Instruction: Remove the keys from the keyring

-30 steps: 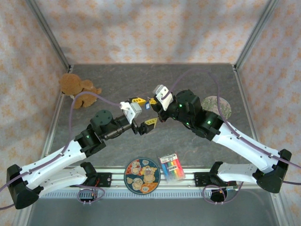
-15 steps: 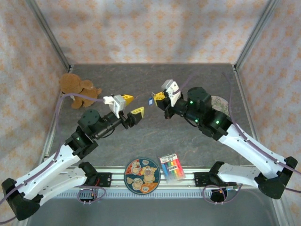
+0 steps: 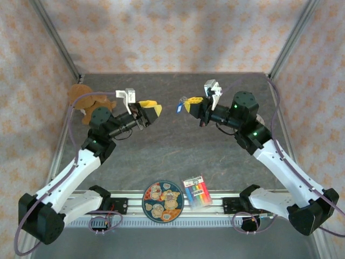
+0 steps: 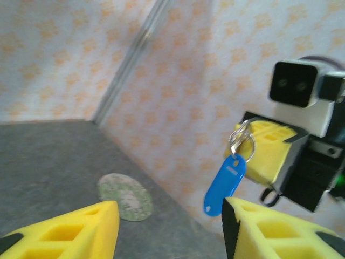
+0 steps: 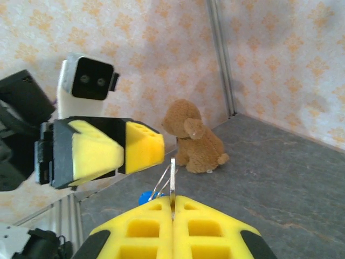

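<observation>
Bear [image 3: 89,102]: lay far beyond the plate [image 3: 163,200] and well to its left, out of play.

Left gripper [image 3: 152,109]: you had it in the air beyond the plate, a little to its left, pointed at the ring. Jaws stood apart with nothing between them, as its own wrist view confirmed.

Ring [image 4: 242,141]: hung in the air beyond the plate, slightly to its right, between the two grippers and apart from the left one. A blue tag [image 4: 226,182] dangled below it. You could not pick out a key on the ring. The thin metal edge rising from the right fingers [image 5: 161,218] may have been ring or key, and I cannot tell which.

Right gripper [image 3: 190,102]: beyond the plate and to its right, jaws pressed together on the ring.

Step, as judged: hand-off posture, with the right holding and the left about to take. The key was not yet off.

Next move, as judged: bring the left jaws in on whatever hangs beside the tag, pinch only that, then work it round the coil while the right holds firm.
</observation>
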Available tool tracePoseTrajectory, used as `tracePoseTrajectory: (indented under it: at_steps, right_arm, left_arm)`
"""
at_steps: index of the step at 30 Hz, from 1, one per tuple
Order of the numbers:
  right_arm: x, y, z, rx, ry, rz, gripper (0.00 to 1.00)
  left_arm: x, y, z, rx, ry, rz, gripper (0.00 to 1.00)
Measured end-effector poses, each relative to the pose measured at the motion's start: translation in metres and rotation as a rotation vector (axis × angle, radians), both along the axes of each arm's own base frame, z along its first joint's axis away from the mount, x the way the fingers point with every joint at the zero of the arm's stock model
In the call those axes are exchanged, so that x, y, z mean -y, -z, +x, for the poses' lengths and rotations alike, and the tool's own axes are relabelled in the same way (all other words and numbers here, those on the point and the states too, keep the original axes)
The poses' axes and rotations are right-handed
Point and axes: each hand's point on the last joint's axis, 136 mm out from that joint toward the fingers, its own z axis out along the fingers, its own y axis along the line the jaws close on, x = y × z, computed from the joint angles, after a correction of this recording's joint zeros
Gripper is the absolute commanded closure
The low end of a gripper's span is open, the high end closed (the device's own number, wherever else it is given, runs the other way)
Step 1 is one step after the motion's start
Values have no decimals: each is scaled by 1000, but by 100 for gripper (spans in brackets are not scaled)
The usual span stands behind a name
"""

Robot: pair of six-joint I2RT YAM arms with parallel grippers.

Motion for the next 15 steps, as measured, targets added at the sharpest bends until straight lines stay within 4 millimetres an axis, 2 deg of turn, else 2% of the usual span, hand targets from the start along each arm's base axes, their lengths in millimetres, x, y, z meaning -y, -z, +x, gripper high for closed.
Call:
tracePoseTrajectory:
  at_steps: [6,15]
  right_arm:
    - [-5,-7,-14,4,-99,32,100]
    - [-11,-6,-10,-18,-156,58,100]
  left_arm:
    - [15,-20,-7,-21,157,-106,45]
    - [23,-41,-22,-4,278,-162,49]
